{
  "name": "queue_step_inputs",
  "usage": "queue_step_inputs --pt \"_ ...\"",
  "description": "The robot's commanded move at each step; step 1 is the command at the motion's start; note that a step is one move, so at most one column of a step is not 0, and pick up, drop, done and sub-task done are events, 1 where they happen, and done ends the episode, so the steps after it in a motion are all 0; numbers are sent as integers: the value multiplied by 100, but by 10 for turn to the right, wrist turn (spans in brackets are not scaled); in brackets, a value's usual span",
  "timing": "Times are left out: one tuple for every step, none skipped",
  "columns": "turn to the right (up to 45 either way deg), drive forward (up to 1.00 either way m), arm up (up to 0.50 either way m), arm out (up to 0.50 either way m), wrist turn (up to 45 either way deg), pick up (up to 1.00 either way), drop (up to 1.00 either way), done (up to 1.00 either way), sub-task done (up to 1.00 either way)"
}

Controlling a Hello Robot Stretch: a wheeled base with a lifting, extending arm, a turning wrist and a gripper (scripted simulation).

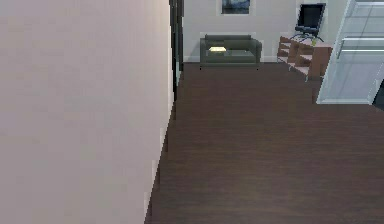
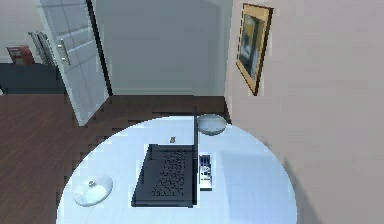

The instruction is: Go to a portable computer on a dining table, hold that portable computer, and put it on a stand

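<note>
The open portable computer [image 2: 165, 176] lies near the middle of the round white table [image 2: 250, 185]. A small white object [image 2: 205, 172] lies just beside it, a bowl [image 2: 210, 124] sits at the far edge, and a dish [image 2: 93, 189] sits near the left edge. The gripper's state cannot be told.

1 open laptop [image 2: 165, 177] lies on the round pale table [image 2: 250, 180], its screen edge-on. A small white object with dark marks [image 2: 205, 172] lies just beside it, 1 bowl [image 2: 210, 124] sits beyond, and 1 framed picture [image 2: 253, 45] hangs on the wall.
</note>
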Motion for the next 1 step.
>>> queue_step_inputs --pt "0 0 28 0 0 0 0 0 0"
